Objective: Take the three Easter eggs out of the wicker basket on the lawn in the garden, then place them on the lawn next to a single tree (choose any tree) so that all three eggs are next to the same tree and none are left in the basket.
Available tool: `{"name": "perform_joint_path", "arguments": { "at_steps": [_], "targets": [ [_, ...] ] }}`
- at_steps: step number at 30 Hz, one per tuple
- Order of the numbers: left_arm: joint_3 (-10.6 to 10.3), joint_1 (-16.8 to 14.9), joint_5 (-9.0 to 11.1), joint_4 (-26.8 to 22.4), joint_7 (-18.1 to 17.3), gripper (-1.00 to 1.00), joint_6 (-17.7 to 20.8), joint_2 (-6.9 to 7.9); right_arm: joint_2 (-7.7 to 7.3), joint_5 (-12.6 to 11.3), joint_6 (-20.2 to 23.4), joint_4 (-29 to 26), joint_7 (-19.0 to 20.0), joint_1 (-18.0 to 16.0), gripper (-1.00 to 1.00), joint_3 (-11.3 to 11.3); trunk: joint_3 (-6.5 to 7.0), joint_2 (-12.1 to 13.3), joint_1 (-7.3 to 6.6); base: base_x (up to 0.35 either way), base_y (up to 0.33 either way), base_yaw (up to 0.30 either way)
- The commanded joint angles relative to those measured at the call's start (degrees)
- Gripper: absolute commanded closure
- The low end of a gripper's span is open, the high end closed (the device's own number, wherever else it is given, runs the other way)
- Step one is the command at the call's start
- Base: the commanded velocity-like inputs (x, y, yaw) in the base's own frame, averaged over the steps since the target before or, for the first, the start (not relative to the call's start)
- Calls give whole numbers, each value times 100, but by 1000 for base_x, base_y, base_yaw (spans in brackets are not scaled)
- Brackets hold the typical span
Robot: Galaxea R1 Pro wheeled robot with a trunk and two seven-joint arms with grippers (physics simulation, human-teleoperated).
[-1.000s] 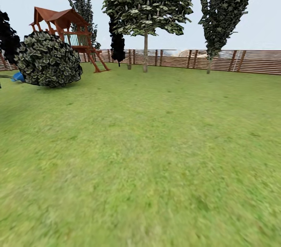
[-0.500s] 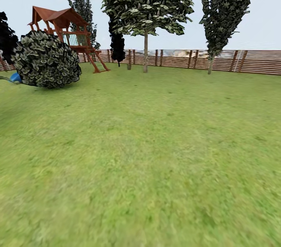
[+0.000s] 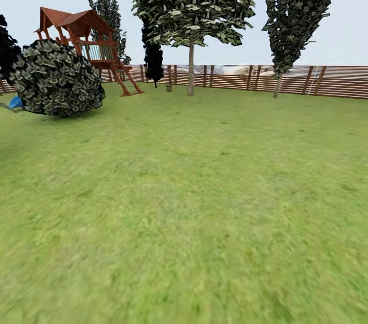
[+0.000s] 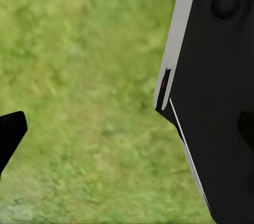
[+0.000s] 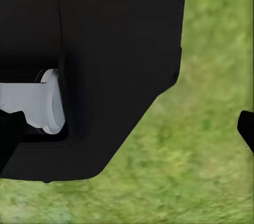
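The Easter eggs can't be made out, and the wicker basket is small and far off, just left of the thin-trunked tree. The lawn (image 3: 194, 201) spreads as mottled green grass from my feet to the fence of the garden. In the left wrist view one black fingertip (image 4: 11, 131) sits at the picture's edge over grass, beside a black and white part of my own body (image 4: 211, 102). In the right wrist view a black fingertip (image 5: 246, 128) also stands at the edge, with a dark body part (image 5: 95, 65) covering much of the frame. Both fingertips sit wide of the centre, with nothing held.
A thin-trunked leafy tree (image 3: 190, 76) stands by the brown slat fence (image 3: 306, 80). Dark narrow trees (image 3: 294, 17) flank it. At the left are a round bush (image 3: 56, 78) and a red-roofed wooden playset (image 3: 89, 43).
The whole head view has shifted a little: the bush has slid left and the far trees look slightly nearer, so the camera has moved. No thing itself has moved.
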Motion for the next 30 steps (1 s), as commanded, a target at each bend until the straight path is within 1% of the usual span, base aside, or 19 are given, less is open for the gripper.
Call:
{"name": "perform_joint_path", "arguments": {
  "at_steps": [1,30],
  "targets": [
    [-8,0,31,-1,6,-100,-16,0,1,2,-16,3,-5,-2,-100,-4,-8,-9,7,337,0,0],
    [-25,0,25,1,6,-100,-16,1,2,2,-16,3,-5,-2,-100,-4,-8,-9,7,337,0,0]
  ]
}}
